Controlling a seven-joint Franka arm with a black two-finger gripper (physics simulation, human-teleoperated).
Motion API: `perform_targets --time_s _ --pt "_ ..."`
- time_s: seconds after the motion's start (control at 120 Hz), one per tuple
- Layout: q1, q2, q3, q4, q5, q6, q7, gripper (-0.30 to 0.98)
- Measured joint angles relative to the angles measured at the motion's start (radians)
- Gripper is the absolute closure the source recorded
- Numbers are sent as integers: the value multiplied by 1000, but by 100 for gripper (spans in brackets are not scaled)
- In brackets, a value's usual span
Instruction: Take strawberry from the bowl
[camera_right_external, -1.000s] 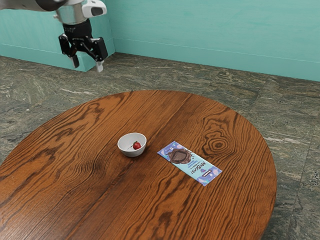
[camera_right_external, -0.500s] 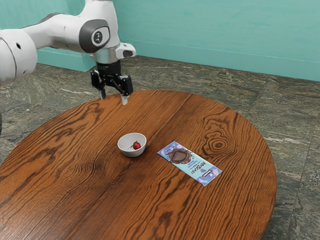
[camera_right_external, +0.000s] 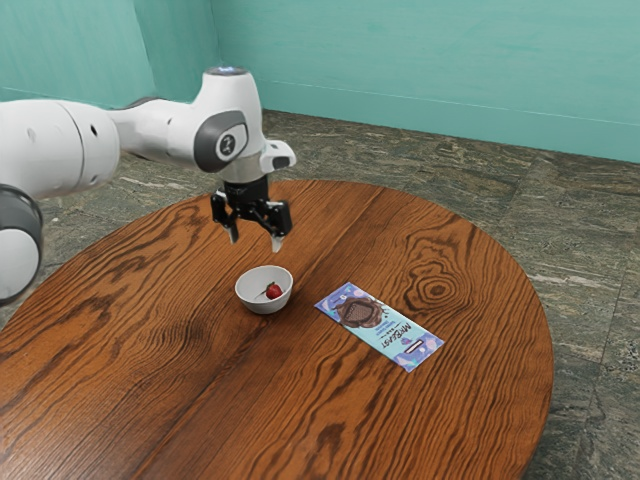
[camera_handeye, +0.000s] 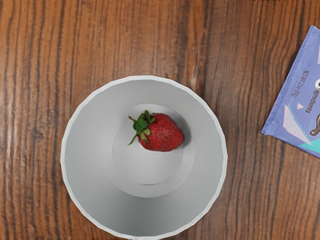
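Observation:
My gripper (camera_right_external: 255, 240) is open above the table, a little higher than the bowl, with nothing between its fingers. The white bowl (camera_right_external: 262, 303) stands upright below it in the exterior view. Inside the bowl lies a red strawberry (camera_right_external: 273, 291). The wrist view looks down into the bowl (camera_handeye: 145, 215), where the strawberry (camera_handeye: 162, 134) rests on its side on the bowl's floor, off-centre, with its green leaves showing.
A flat blue and purple chocolate bar packet (camera_right_external: 380, 326) lies on the round wooden table (camera_right_external: 200, 400), on the bowl's side toward the exterior view's right. A corner of the packet (camera_handeye: 295, 100) shows beside the bowl in the wrist view.
The arm has come further in from the exterior view's left. My open gripper has moved rightward and down there, to just above the bowl. The bowl, strawberry and packet have not moved.

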Motion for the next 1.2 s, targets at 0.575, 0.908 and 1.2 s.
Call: perform_targets --time_s 0.575,0.908,1.2 --pt "3 -17 9 -75 -52 81 -741 3" --pt "18 22 10 -101 -50 128 -927 26" --pt "12 43 10 -102 -47 159 -989 34"
